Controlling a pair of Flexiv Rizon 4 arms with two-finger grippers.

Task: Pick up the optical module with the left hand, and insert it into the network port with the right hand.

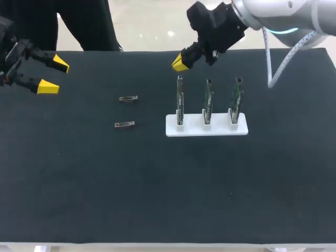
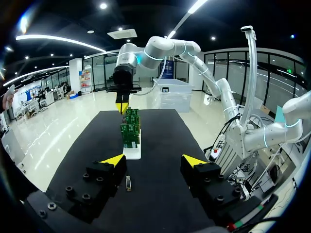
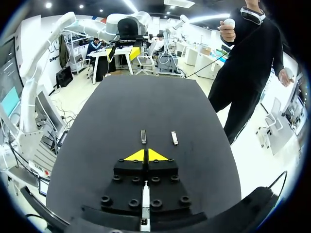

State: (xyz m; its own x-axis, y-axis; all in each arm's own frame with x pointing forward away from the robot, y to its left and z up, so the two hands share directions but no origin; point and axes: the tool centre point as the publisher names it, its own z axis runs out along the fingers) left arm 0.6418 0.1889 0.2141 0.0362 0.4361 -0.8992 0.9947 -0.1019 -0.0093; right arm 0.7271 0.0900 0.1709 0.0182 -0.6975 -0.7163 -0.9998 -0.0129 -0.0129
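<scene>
Yellow-tipped, the left gripper (image 1: 54, 75) hangs at the far left corner of the counter (image 1: 79, 184), its jaws spread wide with nothing between them. From its wrist camera, 1 optical module (image 2: 128, 182) lies flat on the black surface, low and ahead, just inside one finger. The right gripper (image 1: 181, 62) hovers behind the board rack, jaws pressed together on nothing.

Seen from overhead, 2 small metal modules lie on the counter, well apart from both grippers. These are the farther optical module (image 1: 128, 98) and the nearer optical module (image 1: 124, 124), and both have their long sides running across the counter. To their right, a white rack (image 1: 206, 129) holds 3 green circuit boards (image 1: 208, 100) upright. The network ports on them are too small to make out.

The step in hand looks like the right arm's move, already begun. A pick by the left arm likely goes best if the left gripper comes down over 1 module and turns so the jaws close across its narrow width. Gripping toward one end would leave the plug end free for the right gripper to take. A thin part lying flat may slide or tip, so a square, centred, slow closing seems wise.

No brand, label or writing can be read on the modules, boards or rack.
</scene>
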